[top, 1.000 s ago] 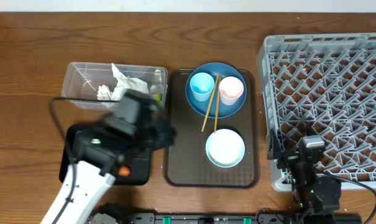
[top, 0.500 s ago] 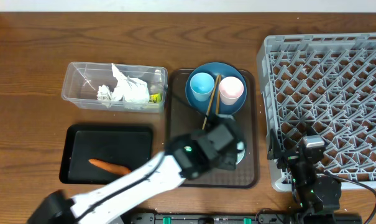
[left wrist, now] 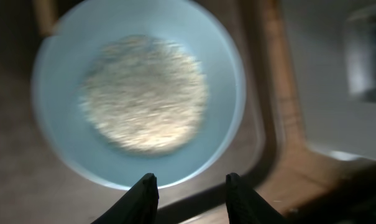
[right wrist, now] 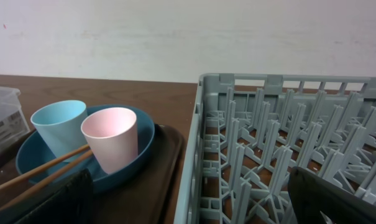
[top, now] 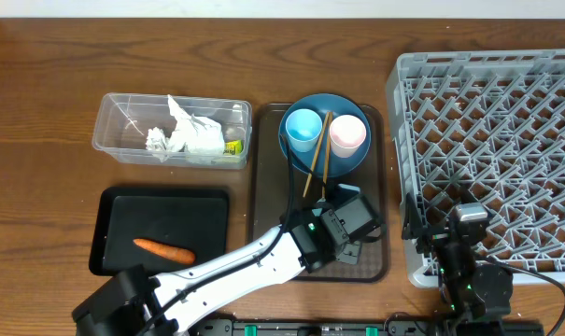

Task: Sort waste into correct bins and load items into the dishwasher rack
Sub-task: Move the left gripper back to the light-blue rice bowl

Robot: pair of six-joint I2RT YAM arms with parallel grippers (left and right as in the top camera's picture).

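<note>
My left gripper [left wrist: 191, 176] hovers open, with nothing between its fingers, over the near rim of the light blue bowl [left wrist: 57, 106], which holds white rice [left wrist: 144, 99]. From overhead the left gripper [top: 352, 219] hides most of that bowl. The dark blue plate [top: 324, 161] carries a light blue cup [top: 303, 126], a pinkish cup [top: 347, 135] and chopsticks [top: 317, 154]. Napkins [top: 189, 135] and a yellow-green wrapper [top: 232, 147] lie in the clear tub [top: 123, 126]. A carrot [top: 163, 250] lies in the black tray [top: 170, 210]. My right gripper [right wrist: 191, 205] stands wide open at the grey rack's [top: 506, 140] front left corner.
Plate and bowl sit on a brown serving tray [top: 273, 205] between the bins and the rack. The left arm stretches across from the lower left, over the black tray's near corner. The right arm [top: 469, 271] sits at the table's front edge.
The left arm has swung right from over the black tray to above the bowl. The carrot now shows lying in the black tray. The right arm has not moved.
</note>
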